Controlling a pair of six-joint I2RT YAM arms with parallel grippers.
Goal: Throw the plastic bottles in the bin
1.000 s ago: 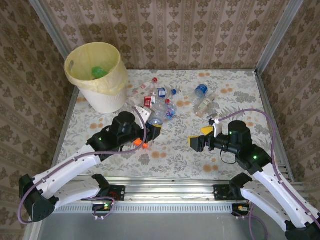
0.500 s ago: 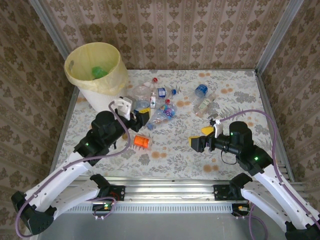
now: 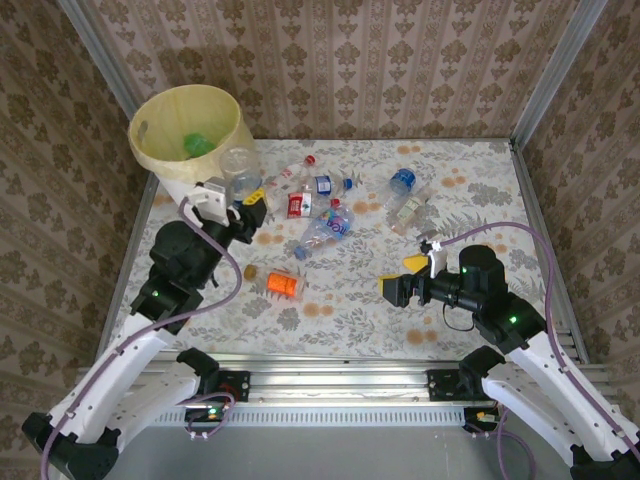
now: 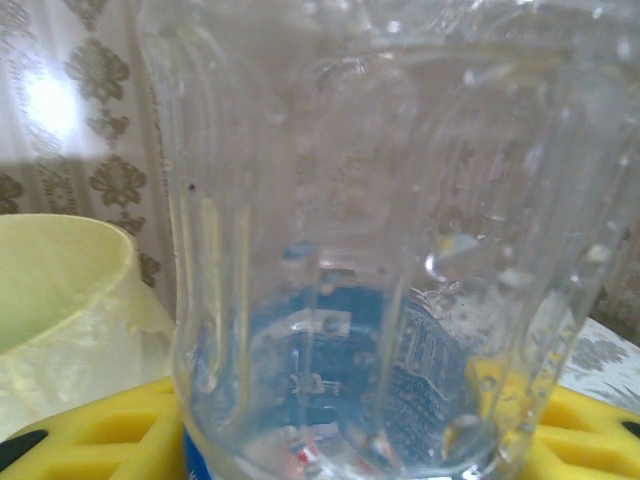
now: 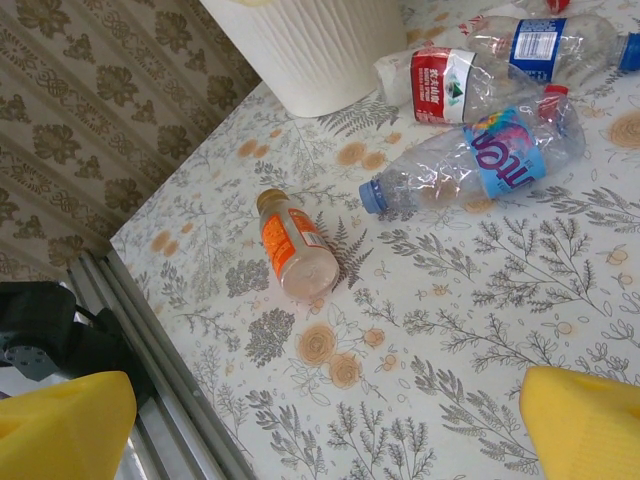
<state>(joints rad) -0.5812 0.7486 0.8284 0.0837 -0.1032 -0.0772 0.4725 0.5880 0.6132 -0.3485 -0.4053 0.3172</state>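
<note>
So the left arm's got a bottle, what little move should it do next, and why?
The left gripper is shut on a clear bottle that sits beside the rim of the bin, not over the opening. So it should probably swing a little to the left, until the bottle hangs over the bin's mouth, and then let go. Dropping it now could miss.

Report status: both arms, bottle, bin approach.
Left gripper: jaws shut on clear bottle, raised beside bin rim. Right gripper: jaws open, empty, over table. Loose bottles lie off the path.
</note>
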